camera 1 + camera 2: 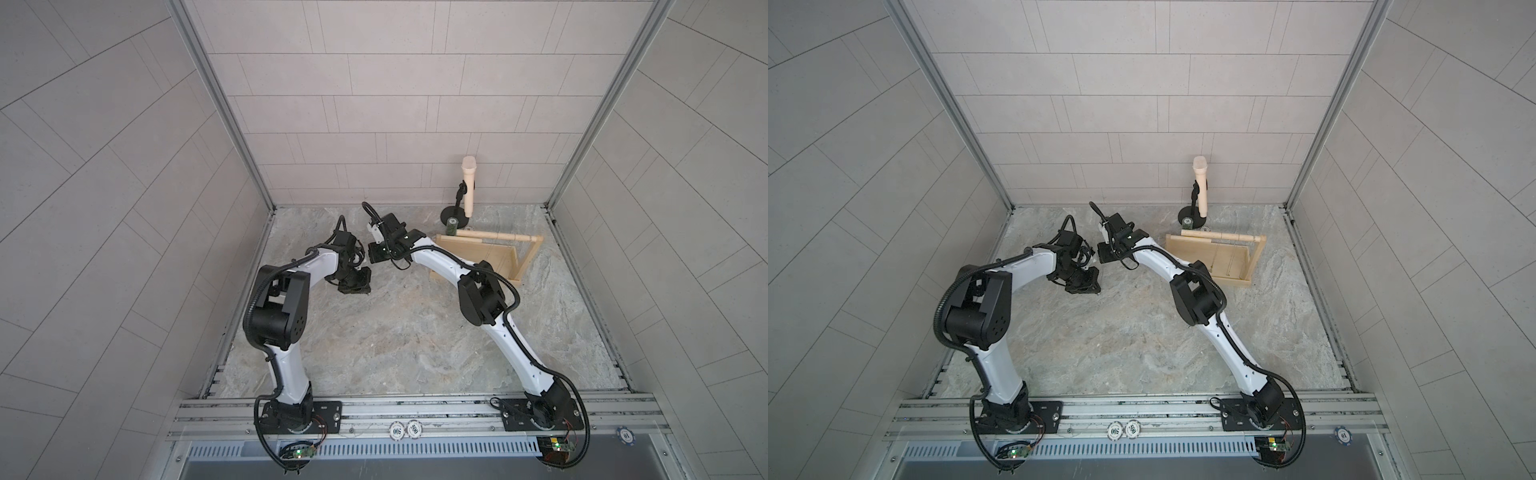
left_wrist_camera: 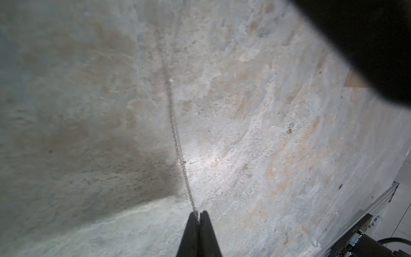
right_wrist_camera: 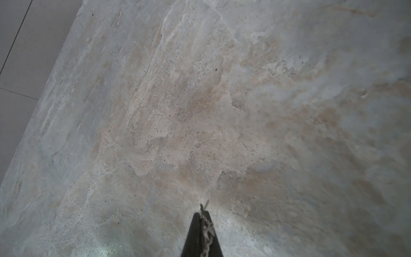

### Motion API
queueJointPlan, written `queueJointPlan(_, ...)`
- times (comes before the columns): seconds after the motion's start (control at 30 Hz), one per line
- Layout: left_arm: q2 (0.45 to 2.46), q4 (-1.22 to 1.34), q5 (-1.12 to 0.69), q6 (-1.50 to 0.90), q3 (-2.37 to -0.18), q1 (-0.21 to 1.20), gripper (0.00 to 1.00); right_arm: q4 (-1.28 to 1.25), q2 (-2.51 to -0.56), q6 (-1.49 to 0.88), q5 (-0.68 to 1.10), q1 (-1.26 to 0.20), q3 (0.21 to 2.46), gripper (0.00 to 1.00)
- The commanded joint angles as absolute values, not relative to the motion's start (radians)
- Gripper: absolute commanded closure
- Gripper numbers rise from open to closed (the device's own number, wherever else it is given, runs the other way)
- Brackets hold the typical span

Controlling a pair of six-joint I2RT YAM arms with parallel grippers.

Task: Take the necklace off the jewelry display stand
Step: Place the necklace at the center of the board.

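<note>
The necklace (image 2: pixel 178 142), a thin silver chain, is off the jewelry display stand (image 1: pixel 498 259) and held between both arms over bare table (image 1: pixel 374 340), to the left of the stand and apart from it. In the left wrist view the left claw (image 2: pixel 199 214) is pressed together, pinching one end of the chain at its very tips. From there the chain runs away in a long, nearly straight line over the marbled surface; whether it lies on the table or hangs just above it, I cannot tell, as the far part blurs. In the right wrist view the right claw (image 3: pixel 202 214) is likewise closed on the necklace (image 3: pixel 208 231), with links bunched along its dark tip and a short bit poking out beyond it. In both top views the two wrists sit close together near the back of the table, the left one lower and nearer the front. The pale wooden stand (image 1: pixel 1225 262) rests at the back right, its dowel bar along the far edge. A cream microphone (image 1: pixel 468 183) on a black round base stands just behind it, near the wall.
</note>
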State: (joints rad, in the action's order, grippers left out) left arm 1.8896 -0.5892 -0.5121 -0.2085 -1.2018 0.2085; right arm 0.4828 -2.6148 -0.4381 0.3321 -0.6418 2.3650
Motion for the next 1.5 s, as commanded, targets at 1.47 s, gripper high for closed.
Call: queueJointPlan(1.47,1.93,-0.668,-0.405,-0.153,-1.248,0.191,0.83,0.468,-2.691,-0.433,0.322,-0.643,2.41,1.0)
